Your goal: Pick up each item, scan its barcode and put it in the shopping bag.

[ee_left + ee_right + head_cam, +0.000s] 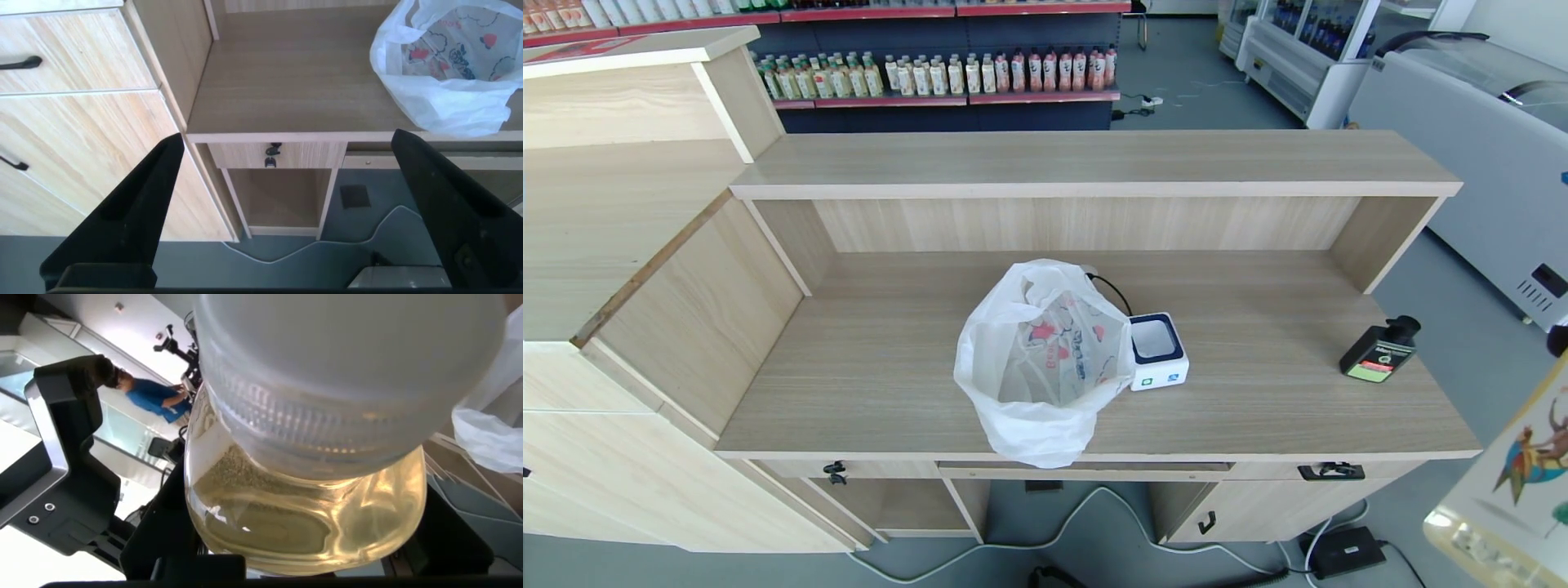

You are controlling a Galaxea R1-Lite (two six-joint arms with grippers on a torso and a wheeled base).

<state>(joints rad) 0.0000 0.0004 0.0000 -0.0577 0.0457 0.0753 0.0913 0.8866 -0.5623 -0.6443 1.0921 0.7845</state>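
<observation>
Two jaws on the left gripper [288, 139], spread wide apart; hold nothing and touch nothing; hang in front of the counter [890, 384], higher than its top, off to the left of the shopping bag [1037, 359]. On the right gripper [306, 535], jaws closed in on a clear bottle [327, 416], one dark jaw at each side of it; bottle very close to the wrist camera, with a whitish ribbed cap and yellowish liquid inside.

Counted: one shopping bag, white and thin, standing open in the middle of the counter near its front edge; red and blue print seen through the plastic, whether on the bag or on something inside cannot tell. One scanner [1158, 351], a white box with a dark top, touching the bag on its right side; one black cable [1111, 290] curving out behind it. One black bottle [1376, 353] with a light green label, on the counter near its right end, well apart from the scanner. One clear bottle, in the right gripper and not on the counter.
</observation>
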